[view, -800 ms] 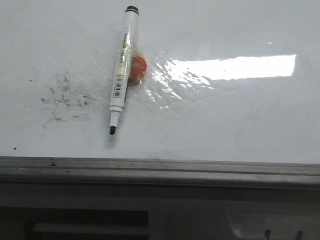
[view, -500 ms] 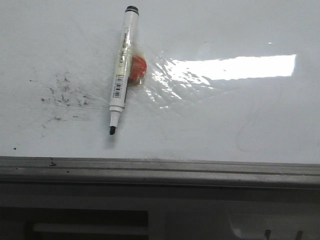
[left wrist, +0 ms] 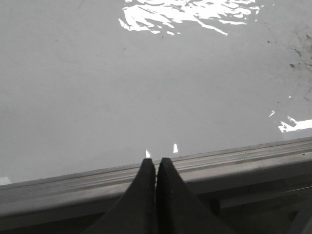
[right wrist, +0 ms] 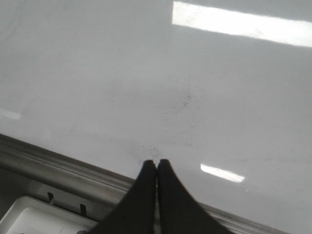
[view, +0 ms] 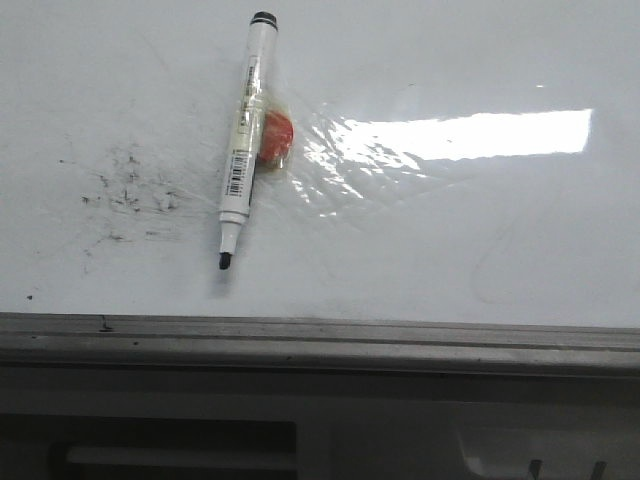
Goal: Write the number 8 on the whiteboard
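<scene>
We see the marker (view: 241, 140) lying on the whiteboard (view: 450, 250), left of centre, its tip toward the near frame edge (view: 320, 340) and its cap end away. A small round object (view: 275, 138), perhaps a magnet, sits touching its right side. Smudge specks (view: 130, 190) lie just left of the marker.

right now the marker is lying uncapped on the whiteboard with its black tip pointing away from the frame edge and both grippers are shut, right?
Not quite. The marker does lie uncapped on the whiteboard, but the front view shows its black tip pointing toward the frame edge, not away from it. The left gripper and right gripper are indeed shut, holding nothing.
</scene>
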You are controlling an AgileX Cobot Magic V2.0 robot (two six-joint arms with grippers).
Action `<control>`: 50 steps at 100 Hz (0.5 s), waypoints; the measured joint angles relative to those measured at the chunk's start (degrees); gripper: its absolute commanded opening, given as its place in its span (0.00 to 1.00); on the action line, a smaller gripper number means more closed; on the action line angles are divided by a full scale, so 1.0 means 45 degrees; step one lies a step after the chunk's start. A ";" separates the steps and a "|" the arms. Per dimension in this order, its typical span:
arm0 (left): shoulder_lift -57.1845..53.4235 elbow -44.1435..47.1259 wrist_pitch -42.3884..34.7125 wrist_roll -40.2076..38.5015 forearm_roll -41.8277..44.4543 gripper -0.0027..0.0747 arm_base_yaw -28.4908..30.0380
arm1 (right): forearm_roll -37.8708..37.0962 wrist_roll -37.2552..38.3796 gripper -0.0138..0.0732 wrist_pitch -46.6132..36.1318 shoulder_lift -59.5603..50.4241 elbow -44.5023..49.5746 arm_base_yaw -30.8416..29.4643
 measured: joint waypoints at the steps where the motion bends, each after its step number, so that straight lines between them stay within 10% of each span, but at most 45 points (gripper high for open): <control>1: 0.0000 0.0000 0.0000 0.0000 0.0000 0.01 0.0000 | 0.0000 0.0023 0.11 0.0000 0.0000 0.0000 0.0000; 28: 0.0000 0.0000 0.0000 0.0000 -0.0166 0.01 0.0000 | -0.0056 0.0025 0.11 -0.0837 0.0000 0.0000 0.0000; 50: 0.0000 0.0000 -0.0905 0.0000 -0.3890 0.01 0.0000 | 0.2502 0.0025 0.11 -0.3623 0.0000 0.0000 0.0000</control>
